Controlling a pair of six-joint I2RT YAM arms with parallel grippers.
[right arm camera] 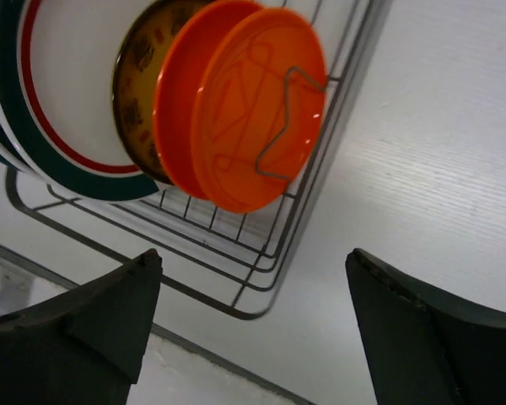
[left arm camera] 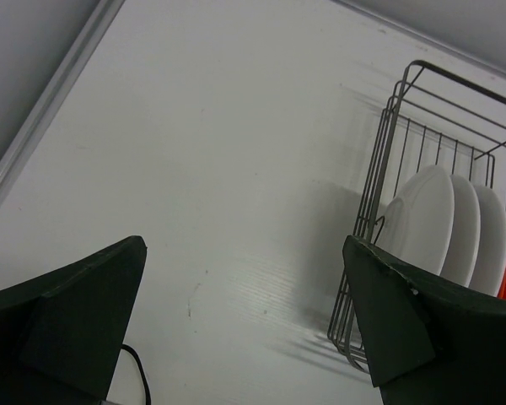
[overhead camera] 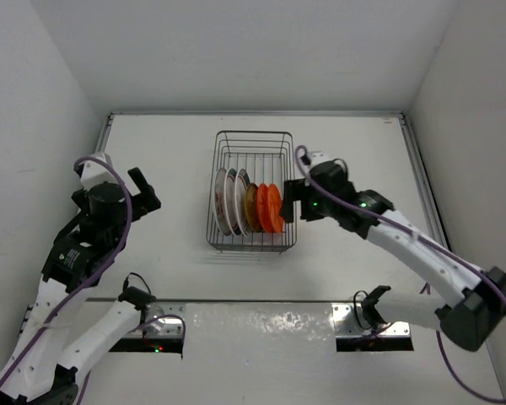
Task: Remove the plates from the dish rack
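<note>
Nothing is unloaded yet, by the look of it: every plate in view stands in the dish rack point(overhead camera: 253, 132), and neither pincer holds anything, so the whole job is left.

The right gripper point(overhead camera: 291, 201) has its jaws spread wide and empty, hanging just beside the rack's right wall. Directly ahead of its fingertips, through the wire, is the face of the nearest of the two orange plates point(right arm camera: 257, 110). Behind those, farther from this pincer, come the amber-brown plate point(right arm camera: 135, 93) and then the white plates point(overhead camera: 228, 202), one with a green and red rim.

The left gripper point(overhead camera: 145, 192) is also wide open and empty. The rack lies well apart from it, off to its right.

The plates stand on edge, packed face to face, their faces turned toward the two pincers. Their row runs left to right, across the rack's long axis, which runs away from the arms.
</note>
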